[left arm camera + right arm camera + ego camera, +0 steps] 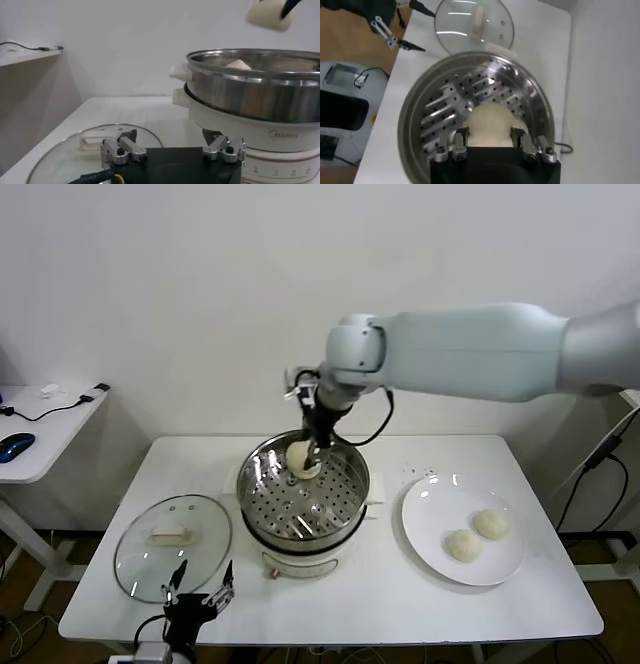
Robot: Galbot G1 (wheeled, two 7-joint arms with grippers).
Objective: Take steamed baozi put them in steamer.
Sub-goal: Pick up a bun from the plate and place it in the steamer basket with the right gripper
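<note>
Sitting between right fingers (462, 145): baozi (489, 125)

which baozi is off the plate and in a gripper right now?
The baozi clamped in the right gripper, held above the steamer at its far side. Two other baozi lie side by side on the white plate.

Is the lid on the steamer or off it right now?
Off. The glass lid lies flat on the table beside the steamer, whose perforated tray is uncovered while the right gripper holds a baozi above it.
</note>
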